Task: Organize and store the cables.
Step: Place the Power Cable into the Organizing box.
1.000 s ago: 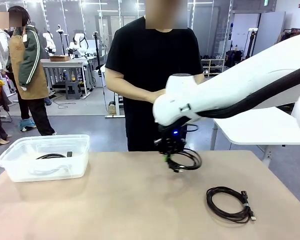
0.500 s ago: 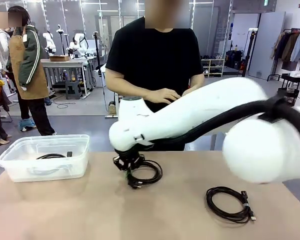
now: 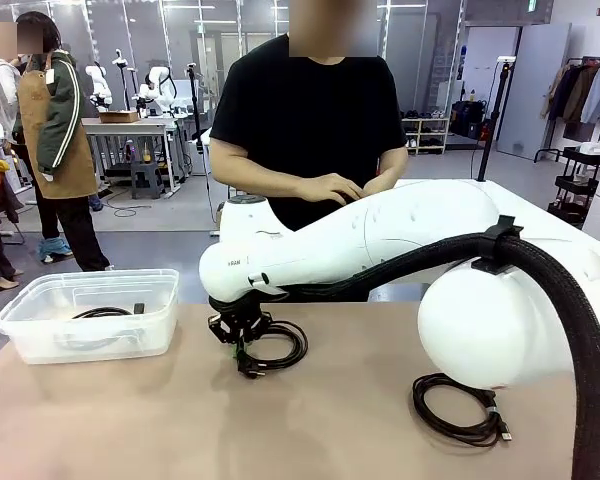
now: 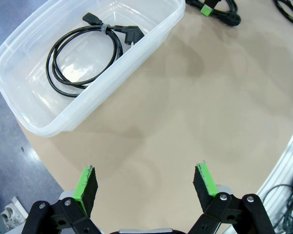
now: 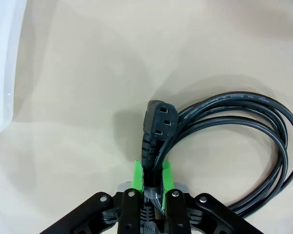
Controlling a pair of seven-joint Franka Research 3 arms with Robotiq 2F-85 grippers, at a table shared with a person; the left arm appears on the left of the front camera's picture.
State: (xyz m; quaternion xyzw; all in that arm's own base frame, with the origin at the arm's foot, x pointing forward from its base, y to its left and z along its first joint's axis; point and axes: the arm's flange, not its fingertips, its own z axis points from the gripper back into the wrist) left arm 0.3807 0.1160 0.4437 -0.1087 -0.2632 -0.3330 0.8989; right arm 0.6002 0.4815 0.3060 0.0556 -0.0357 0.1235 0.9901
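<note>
Front view: the right arm reaches across the middle, and its right end effector (image 3: 242,348) points down, low over the table (image 3: 130,420). A coiled power cord (image 3: 298,350) sits at its fingers, the loop spreading just to the right; whether the loop touches the table I cannot tell. At the far left stands a clear plastic bin (image 3: 40,340) with a second coiled cable (image 3: 102,313) inside. A third coiled cable (image 3: 419,400) lies flat at the near right, partly hidden by the arm's elbow. A person in a black T-shirt stands at the far side, one hand (image 3: 328,188) in front of the waist.

Left wrist view: the left end effector (image 4: 146,181) is spread wide with nothing between its green pads (image 4: 88,183), above bare table. The bin (image 4: 102,97) lies beyond, with the banded second coiled cable (image 4: 103,30) on its floor.

Right wrist view: the right end effector (image 5: 152,178) is narrow, its green pads (image 5: 136,178) pressed on either side of the power cord (image 5: 158,119) just behind its plug. The loops fan out to the right over the table.
</note>
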